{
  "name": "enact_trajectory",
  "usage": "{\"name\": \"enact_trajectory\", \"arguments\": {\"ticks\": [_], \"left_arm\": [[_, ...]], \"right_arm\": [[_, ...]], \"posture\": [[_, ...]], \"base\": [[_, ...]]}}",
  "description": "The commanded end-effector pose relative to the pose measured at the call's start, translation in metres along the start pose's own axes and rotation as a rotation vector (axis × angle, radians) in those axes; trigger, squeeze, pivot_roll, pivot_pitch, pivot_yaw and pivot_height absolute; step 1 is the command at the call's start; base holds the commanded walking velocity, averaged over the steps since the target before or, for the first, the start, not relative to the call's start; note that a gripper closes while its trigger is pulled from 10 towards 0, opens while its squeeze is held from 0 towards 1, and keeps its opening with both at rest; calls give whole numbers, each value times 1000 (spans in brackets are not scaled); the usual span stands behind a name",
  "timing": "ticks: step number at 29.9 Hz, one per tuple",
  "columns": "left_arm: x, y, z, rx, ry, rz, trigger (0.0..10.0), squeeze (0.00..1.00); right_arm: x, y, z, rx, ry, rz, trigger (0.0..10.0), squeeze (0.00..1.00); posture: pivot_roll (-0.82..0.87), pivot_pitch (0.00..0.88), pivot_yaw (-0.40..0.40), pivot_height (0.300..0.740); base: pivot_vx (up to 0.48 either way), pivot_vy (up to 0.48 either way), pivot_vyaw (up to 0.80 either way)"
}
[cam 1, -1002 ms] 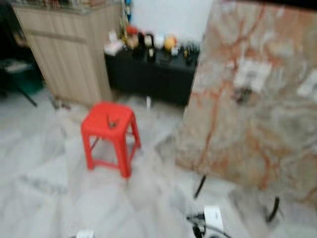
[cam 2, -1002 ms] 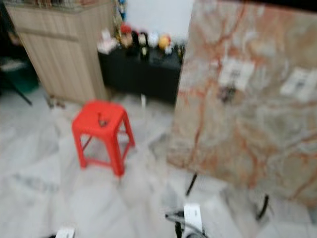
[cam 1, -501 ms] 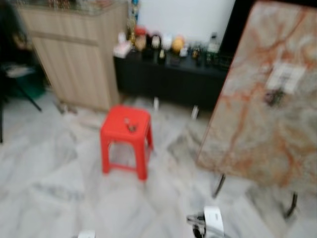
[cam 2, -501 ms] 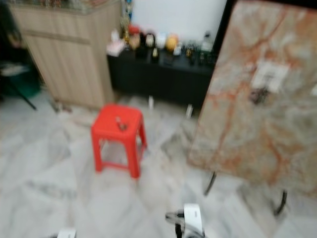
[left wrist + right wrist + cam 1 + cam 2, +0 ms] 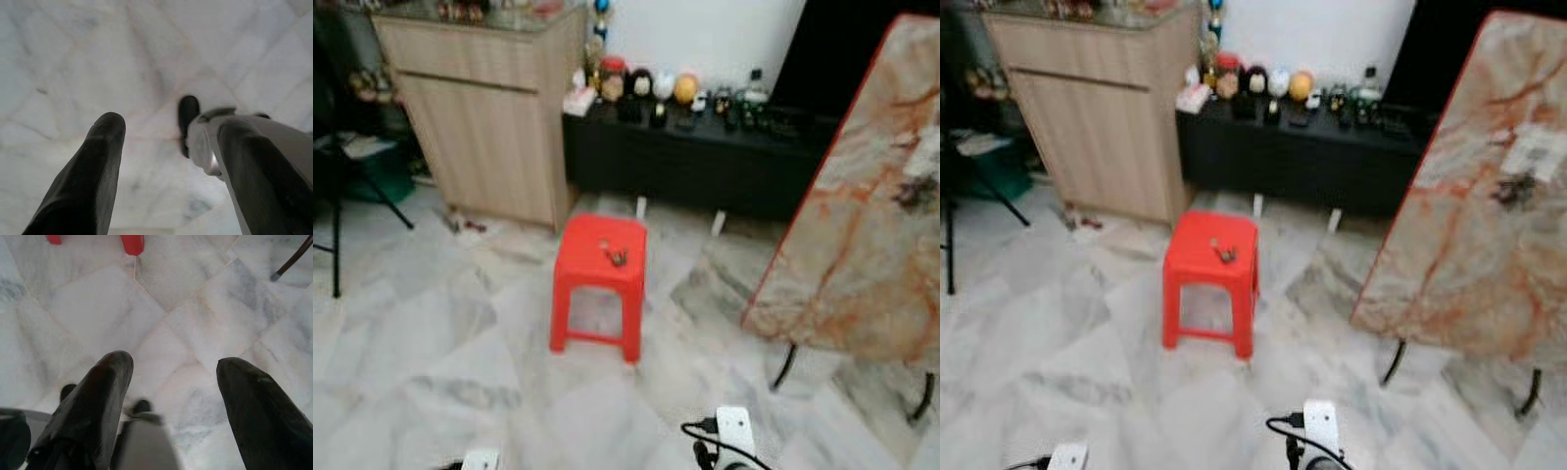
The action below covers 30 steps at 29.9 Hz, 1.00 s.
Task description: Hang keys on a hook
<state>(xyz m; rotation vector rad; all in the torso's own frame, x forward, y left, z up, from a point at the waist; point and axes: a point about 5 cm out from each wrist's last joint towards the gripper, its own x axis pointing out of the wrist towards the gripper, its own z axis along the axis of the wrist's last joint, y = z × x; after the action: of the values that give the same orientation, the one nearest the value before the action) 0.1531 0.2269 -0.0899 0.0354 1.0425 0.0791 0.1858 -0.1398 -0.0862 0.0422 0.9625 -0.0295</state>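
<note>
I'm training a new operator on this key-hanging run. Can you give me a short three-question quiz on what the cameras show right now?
1. True or false: the keys lie on the red stool.
2. The marble board stands to the stool's: A) robot's left, B) robot's right, C) behind it.
3. Fill in: the left gripper and right gripper both hang over the marble ____.

Key: 1 true; 2 B; 3 floor.
</note>
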Motion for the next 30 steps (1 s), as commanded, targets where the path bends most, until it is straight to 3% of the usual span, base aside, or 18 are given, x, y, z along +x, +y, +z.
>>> {"name": "enact_trajectory", "arguments": {"ticks": [1, 19, 30], "left_arm": [[1, -9, -2, -6, 13, -21, 10000, 0], [1, -9, -4, -17, 21, -17, 10000, 0], [1, -9, -2, -11, -7, -23, 10000, 0]], "right_arm": [[-1, -10, -3, 16, 7, -34, 10000, 0], [0, -11, -1, 25, -2, -47, 10000, 0], [0, -11, 0, 22, -2, -42, 10000, 0]], "posture": [[44, 0, -92, 740], [39, 0, -92, 740], [51, 0, -98, 740]], "base": [[0, 480, 0], [0, 471, 0], [0, 0, 0]]}}
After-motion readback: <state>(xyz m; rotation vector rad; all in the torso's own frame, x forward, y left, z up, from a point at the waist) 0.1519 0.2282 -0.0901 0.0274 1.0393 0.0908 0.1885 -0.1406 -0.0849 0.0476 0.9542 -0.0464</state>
